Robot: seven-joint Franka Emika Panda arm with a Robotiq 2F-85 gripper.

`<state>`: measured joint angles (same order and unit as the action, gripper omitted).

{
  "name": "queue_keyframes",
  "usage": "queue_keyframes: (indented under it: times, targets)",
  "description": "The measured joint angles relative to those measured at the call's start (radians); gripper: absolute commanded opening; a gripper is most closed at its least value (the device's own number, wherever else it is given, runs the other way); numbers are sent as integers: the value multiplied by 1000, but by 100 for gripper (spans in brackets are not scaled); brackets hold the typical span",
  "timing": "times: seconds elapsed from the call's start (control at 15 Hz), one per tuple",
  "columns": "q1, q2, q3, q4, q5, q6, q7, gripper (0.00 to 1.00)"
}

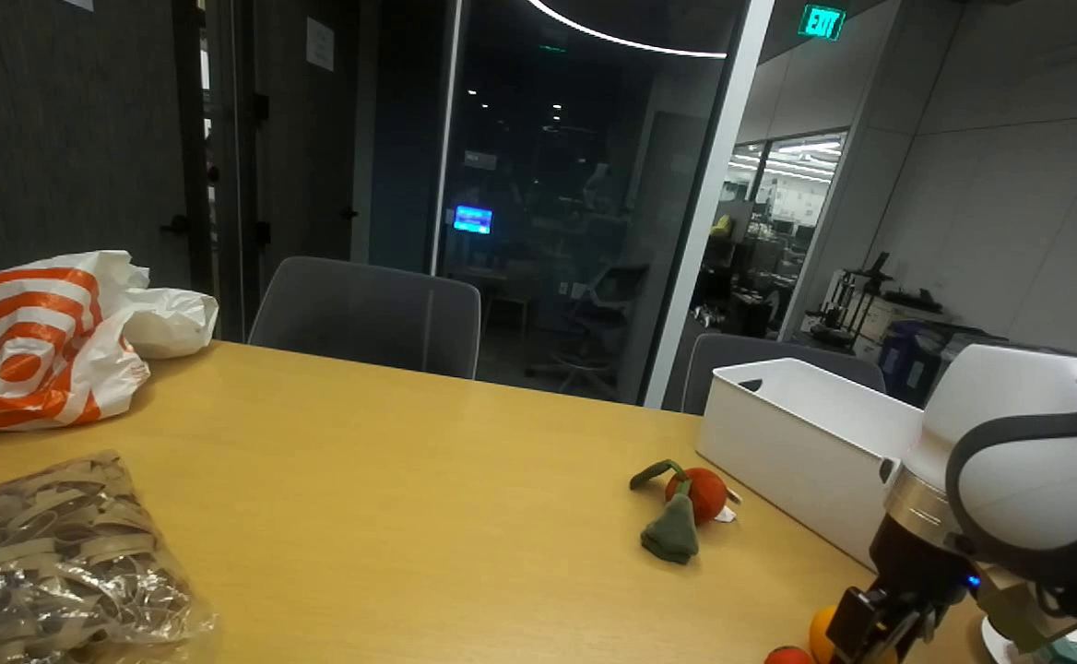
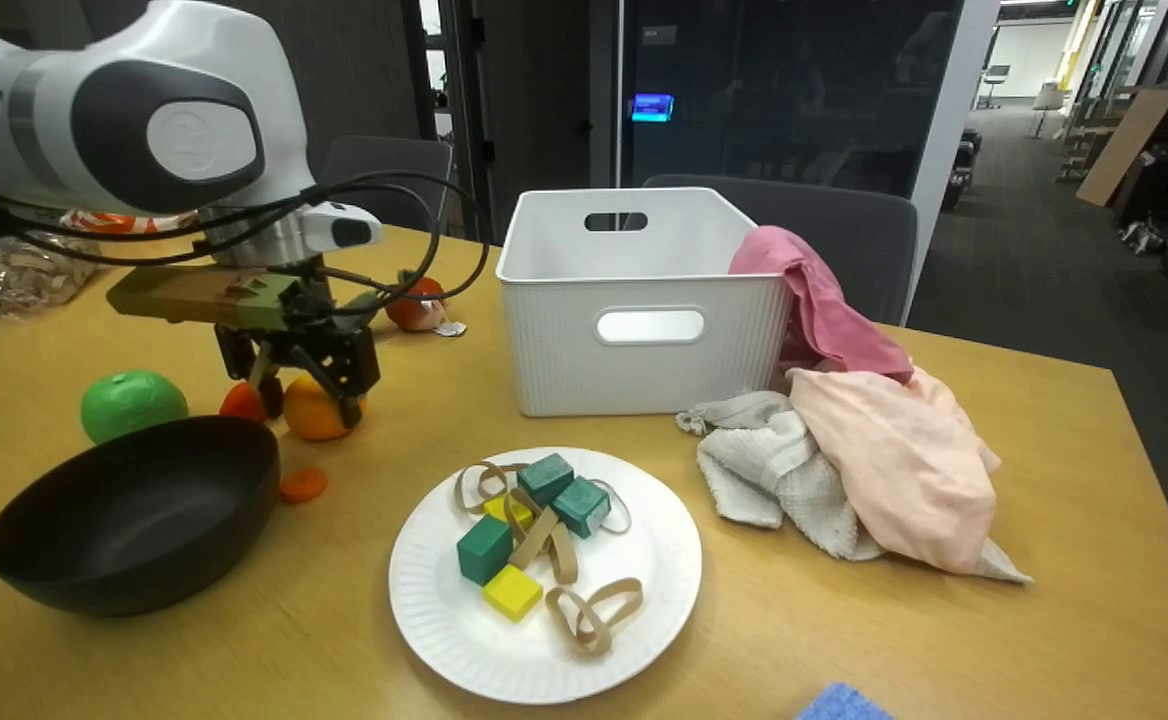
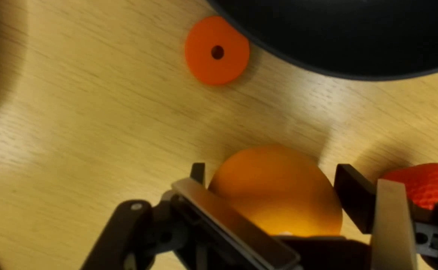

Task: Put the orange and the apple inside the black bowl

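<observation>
The orange (image 2: 315, 408) rests on the table between the fingers of my gripper (image 2: 312, 412). In the wrist view the orange (image 3: 279, 183) fills the space between the fingertips (image 3: 269, 174). A thin gap shows at the left fingertip; the right one looks close against the skin. The orange (image 1: 822, 634) is partly hidden by the gripper (image 1: 880, 636) in an exterior view. The black bowl (image 2: 129, 590) stands nearby, its inside bare where seen; its rim (image 3: 339, 77) shows in the wrist view. A green round fruit (image 2: 134, 405), apple-like, lies behind the bowl.
A red strawberry-like piece (image 3: 427, 183) lies beside the right finger. An orange disc (image 2: 304, 485) lies by the bowl. A white plate (image 2: 654, 590) holds blocks and bands. A white bin (image 2: 644, 350), cloths (image 2: 894, 460) and a red round fruit (image 1: 706, 495) stand further off.
</observation>
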<state>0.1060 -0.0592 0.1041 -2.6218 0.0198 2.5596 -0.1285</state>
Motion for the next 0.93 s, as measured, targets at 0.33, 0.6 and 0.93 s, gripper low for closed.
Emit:
queue_keyframes:
  times: [0.33, 0.6, 0.93]
  targets:
    - [21, -42, 6, 26, 12, -49, -15, 5]
    - [16, -182, 6, 63, -74, -261, 72, 6]
    - [11, -417, 6, 84, -94, -677, 134, 6]
